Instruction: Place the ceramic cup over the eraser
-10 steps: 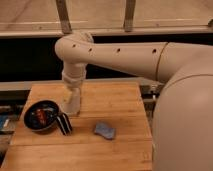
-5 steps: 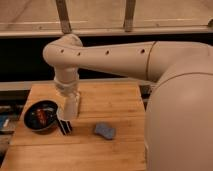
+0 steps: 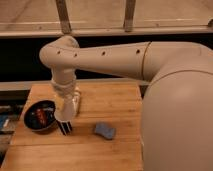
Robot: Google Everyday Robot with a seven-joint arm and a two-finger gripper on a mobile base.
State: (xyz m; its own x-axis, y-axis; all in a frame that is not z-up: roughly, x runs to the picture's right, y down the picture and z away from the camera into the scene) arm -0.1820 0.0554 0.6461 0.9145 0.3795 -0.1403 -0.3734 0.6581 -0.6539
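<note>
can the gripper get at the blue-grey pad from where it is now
Probably yes. The gripper hangs well above the wooden table, just right of the black pan, and the blue-grey pad lies to its right on bare wood with nothing between them.

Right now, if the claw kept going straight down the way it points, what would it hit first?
Most likely the wooden table. The claw points down with its dark tips well above the wood, right of the round black pan. Nothing shows beneath the tips, though depth is unclear.
</note>
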